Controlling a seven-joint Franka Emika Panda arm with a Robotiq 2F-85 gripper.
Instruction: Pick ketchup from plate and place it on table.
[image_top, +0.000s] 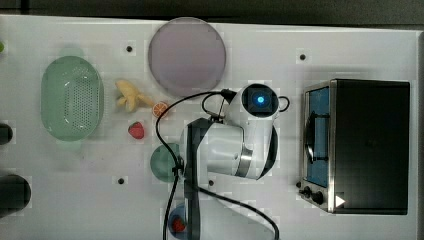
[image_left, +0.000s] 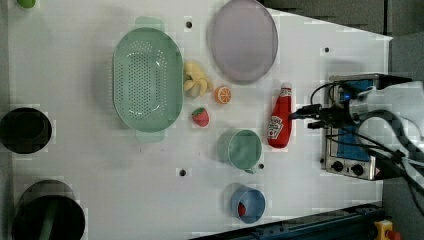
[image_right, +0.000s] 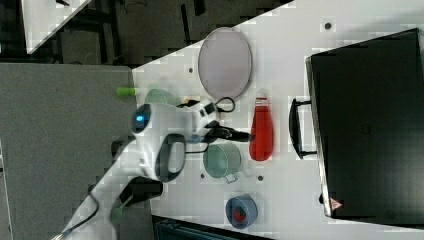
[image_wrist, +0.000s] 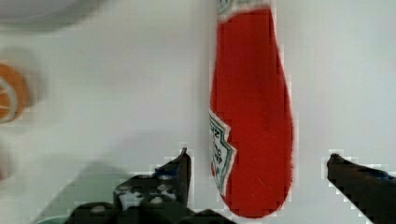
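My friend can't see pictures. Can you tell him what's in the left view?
A red ketchup bottle lies on the white table, off the mauve plate, with the robot's gripper right beside it. Nearby sit a green basket, strawberry and orange slice.

End effector (image_wrist: 257, 161) fingers wide apart

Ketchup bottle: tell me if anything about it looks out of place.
The ketchup bottle lies flat on its side on the table rather than upright, off the plate, between the green cup and the toaster oven. The open end effector straddles its base. Nothing looks spilled.
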